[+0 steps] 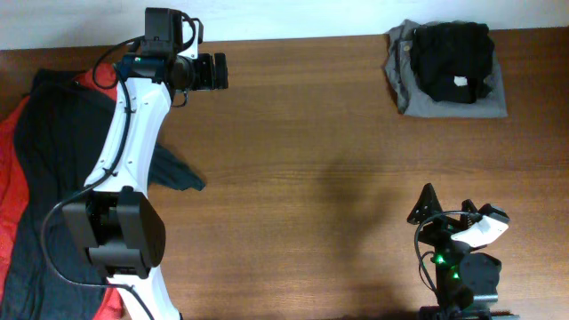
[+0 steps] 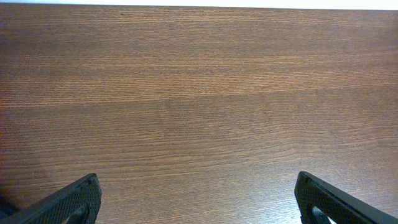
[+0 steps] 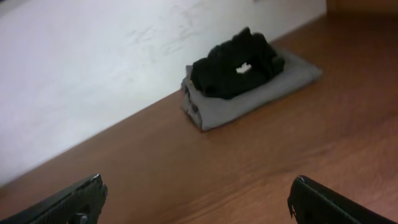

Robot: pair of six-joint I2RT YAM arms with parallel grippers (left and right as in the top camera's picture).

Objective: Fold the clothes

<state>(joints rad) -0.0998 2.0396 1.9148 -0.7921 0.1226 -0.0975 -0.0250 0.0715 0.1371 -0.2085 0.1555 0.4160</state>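
Note:
A pile of unfolded clothes lies at the table's left edge: a dark navy garment (image 1: 62, 151) on top of a red one (image 1: 13, 191). A folded grey garment (image 1: 444, 105) with a folded black garment (image 1: 455, 58) on top sits at the back right; the stack also shows in the right wrist view (image 3: 245, 74). My left gripper (image 1: 218, 71) is open and empty over bare wood near the back edge; its fingers frame bare table (image 2: 196, 199). My right gripper (image 1: 428, 204) is open and empty at the front right (image 3: 196, 199).
The brown wooden table (image 1: 311, 160) spans the view. A white wall (image 3: 93, 68) runs along its far edge. The left arm (image 1: 124, 151) reaches over part of the clothes pile. The right arm's base (image 1: 462, 276) stands at the front right.

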